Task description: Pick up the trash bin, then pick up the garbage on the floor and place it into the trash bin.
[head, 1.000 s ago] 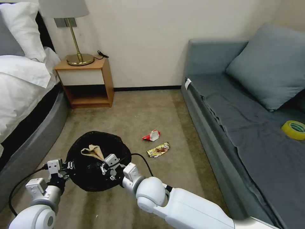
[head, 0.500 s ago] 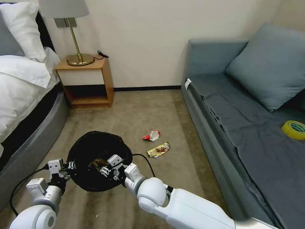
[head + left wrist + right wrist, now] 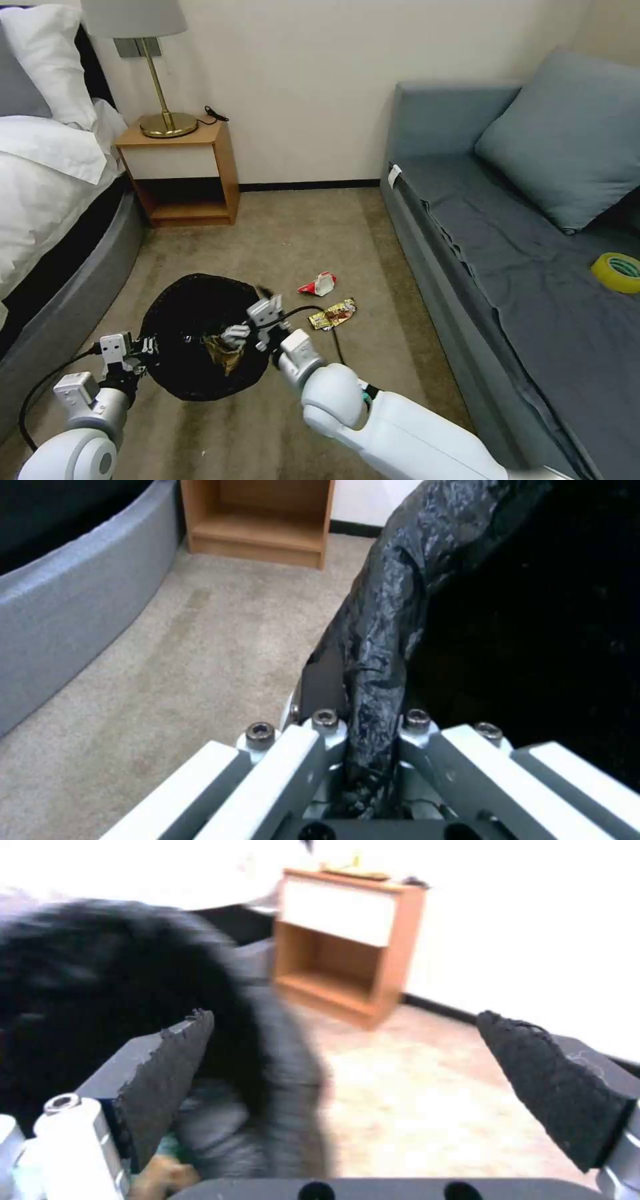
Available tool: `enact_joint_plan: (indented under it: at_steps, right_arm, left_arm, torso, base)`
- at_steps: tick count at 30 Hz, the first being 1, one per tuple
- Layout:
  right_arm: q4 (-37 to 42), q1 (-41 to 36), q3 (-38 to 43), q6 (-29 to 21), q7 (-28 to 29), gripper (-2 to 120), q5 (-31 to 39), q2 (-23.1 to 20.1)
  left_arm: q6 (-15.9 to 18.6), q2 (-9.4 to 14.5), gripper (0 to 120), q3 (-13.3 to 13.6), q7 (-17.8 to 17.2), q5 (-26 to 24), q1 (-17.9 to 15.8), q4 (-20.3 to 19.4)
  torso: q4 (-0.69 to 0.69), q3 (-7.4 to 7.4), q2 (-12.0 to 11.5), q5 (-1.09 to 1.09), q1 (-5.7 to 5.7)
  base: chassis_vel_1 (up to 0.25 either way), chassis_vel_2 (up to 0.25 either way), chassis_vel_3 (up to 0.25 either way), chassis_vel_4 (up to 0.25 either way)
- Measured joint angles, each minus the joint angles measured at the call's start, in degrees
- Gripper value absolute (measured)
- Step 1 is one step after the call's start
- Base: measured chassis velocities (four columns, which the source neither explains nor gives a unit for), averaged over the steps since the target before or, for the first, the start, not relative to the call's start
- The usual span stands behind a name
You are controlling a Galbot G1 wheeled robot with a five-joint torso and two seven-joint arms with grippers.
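The trash bin, lined with a wrinkly black bag, hangs low in front of me. My left gripper is shut on its near-left rim; in the left wrist view the fingers pinch the black bag. Inside the bin lies a brown scrap. My right gripper hovers open over the bin's right rim with nothing between its pads. Garbage on the carpet to the right of the bin: a red-and-white wrapper and a gold wrapper.
A bed runs along the left and a grey sofa along the right, with a yellow tape roll on it. A wooden nightstand with a lamp stands at the far wall. Carpet lies open between them.
The brown scrap has dropped deeper into the bin. My right gripper has lifted and swung right, from over the bin's middle to its right rim. The left gripper keeps its hold.
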Motion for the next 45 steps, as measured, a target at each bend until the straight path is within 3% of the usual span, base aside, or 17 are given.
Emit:
enact_joint_plan:
  at_steps: [7, 19, 34, 45]
  right_arm:
    - [4.75, -8.12, 9.48, 0.1, 0.89, 100, -4.73, -2.9]
    - [11.45, -26.25, 20.63, 2.35, -0.52, 100, -12.34, -0.87]
    - [14.62, -35.09, 25.54, 3.41, -1.27, 100, -18.81, 2.85]
    - [15.22, -36.16, 25.74, 2.94, -1.56, 100, -18.92, 3.47]
  left_arm:
    - [0.0, -0.1, 1, -0.17, -0.04, 0.06, -0.28, -0.04]
    - [0.42, -0.54, 1, -1.36, -0.47, -0.05, -0.09, -0.27]
    - [1.22, -0.32, 1, -2.48, -1.13, -1.0, 0.02, -1.15]
    - [1.3, 0.06, 1, -2.82, -1.22, -1.38, -0.31, -0.68]
  torso:
    - [0.0, 0.0, 0.0, 0.01, 0.0]
    - [0.0, -0.01, 0.0, 0.0, 0.0]
    - [0.0, -0.01, 0.0, -0.01, 0.0]
    - [0.0, -0.01, 0.0, -0.01, 0.0]
  base:
    - [0.0, 0.0, 0.0, 0.0]
    - [0.0, 0.0, 0.0, 0.0]
    - [0.0, 0.0, 0.0, 0.0]
    - [0.0, 0.0, 0.0, 0.0]
